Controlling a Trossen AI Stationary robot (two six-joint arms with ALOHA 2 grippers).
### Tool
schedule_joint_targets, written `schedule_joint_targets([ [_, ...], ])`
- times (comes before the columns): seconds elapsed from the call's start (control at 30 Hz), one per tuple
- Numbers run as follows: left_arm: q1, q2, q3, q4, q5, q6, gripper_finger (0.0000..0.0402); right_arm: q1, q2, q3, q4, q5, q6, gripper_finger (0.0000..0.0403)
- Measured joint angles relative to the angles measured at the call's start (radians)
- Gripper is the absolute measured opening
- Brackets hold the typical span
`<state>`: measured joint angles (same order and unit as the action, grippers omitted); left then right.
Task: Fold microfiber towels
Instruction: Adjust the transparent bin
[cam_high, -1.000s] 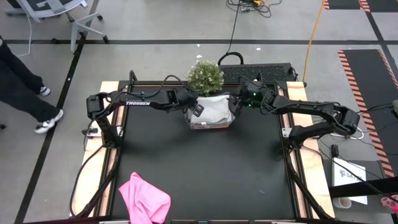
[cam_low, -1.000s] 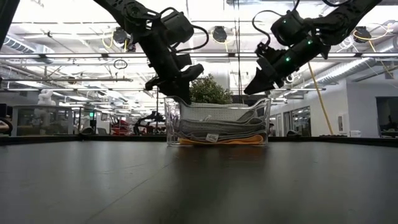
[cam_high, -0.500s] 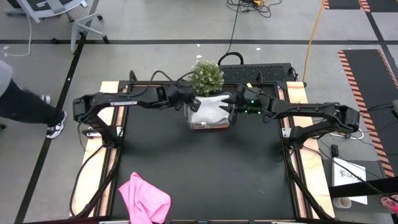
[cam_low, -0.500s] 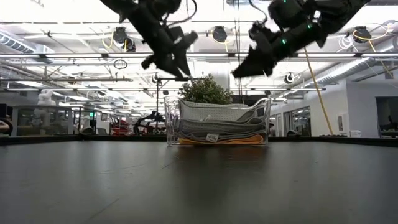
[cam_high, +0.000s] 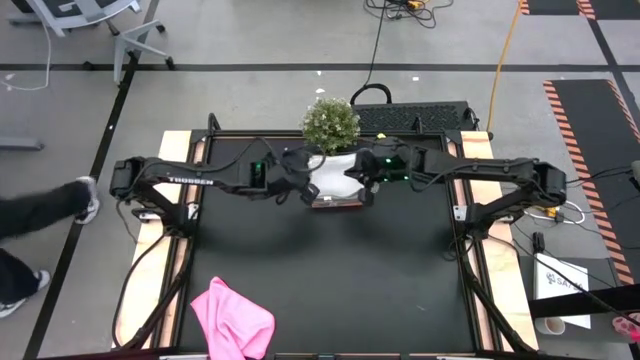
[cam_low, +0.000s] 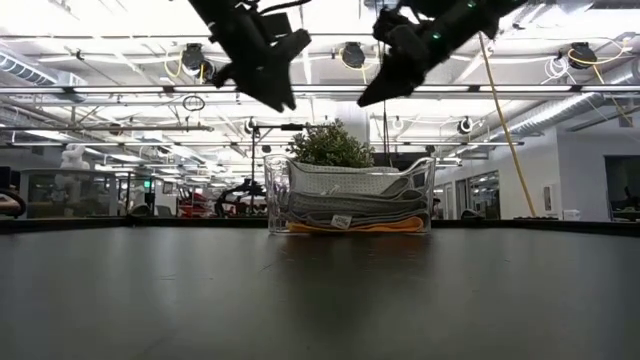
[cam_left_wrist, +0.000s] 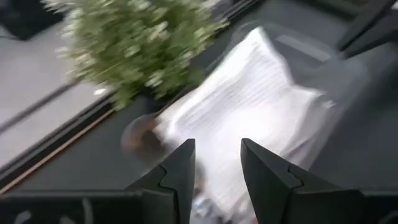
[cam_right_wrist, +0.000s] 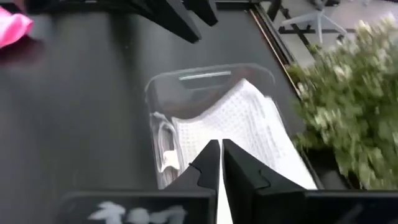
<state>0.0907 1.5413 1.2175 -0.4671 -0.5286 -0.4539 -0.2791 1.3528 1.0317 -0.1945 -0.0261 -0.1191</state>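
While both arms reach in over the far middle of the table, the left gripper (cam_left_wrist: 214, 180) hangs above the clear plastic tub (cam_high: 335, 185) with a moderate gap between its fingers and nothing in it, and the right gripper (cam_right_wrist: 219, 163) hangs above the same tub with its fingers pressed together, also empty. In the low view both grippers sit well above the tub rim, touching neither the tub nor its contents. The tub holds a stack of folded towels: a light grey towel (cam_right_wrist: 230, 130) on top, further grey layers beneath, and an orange-yellow towel (cam_low: 355, 227) at the bottom. A bright pink towel (cam_high: 232, 318) lies crumpled at the near left edge of the table (cam_high: 330, 280), well apart from the tub. A small potted plant (cam_high: 331, 123) stands just beyond the tub. Each arm extends nearly level from its side toward the centre. A person's legs (cam_high: 40, 215) show on the floor at the left.
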Motion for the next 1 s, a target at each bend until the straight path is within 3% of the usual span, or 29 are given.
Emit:
schedule_joint_targets([
  [0.1, -0.042, -0.023, 0.0, -0.109, -0.077, -0.043, 0.0131, 0.012, 0.064, 0.081, -0.05, -0.001, -0.049, 0.0003],
  [0.37, -0.124, -0.083, 0.0, -0.345, -0.107, -0.219, 0.0131, 0.033, 0.292, 0.287, -0.126, -0.004, -0.114, 0.0],
  [0.67, -0.191, -0.095, 0.001, -0.494, -0.161, -0.344, 0.0131, 0.032, 0.473, 0.304, -0.235, 0.032, -0.158, 0.0],
  [1.0, -0.195, -0.095, 0.0, -0.532, -0.163, -0.367, 0.0131, 0.011, 0.474, 0.304, -0.269, 0.051, -0.102, 0.0],
])
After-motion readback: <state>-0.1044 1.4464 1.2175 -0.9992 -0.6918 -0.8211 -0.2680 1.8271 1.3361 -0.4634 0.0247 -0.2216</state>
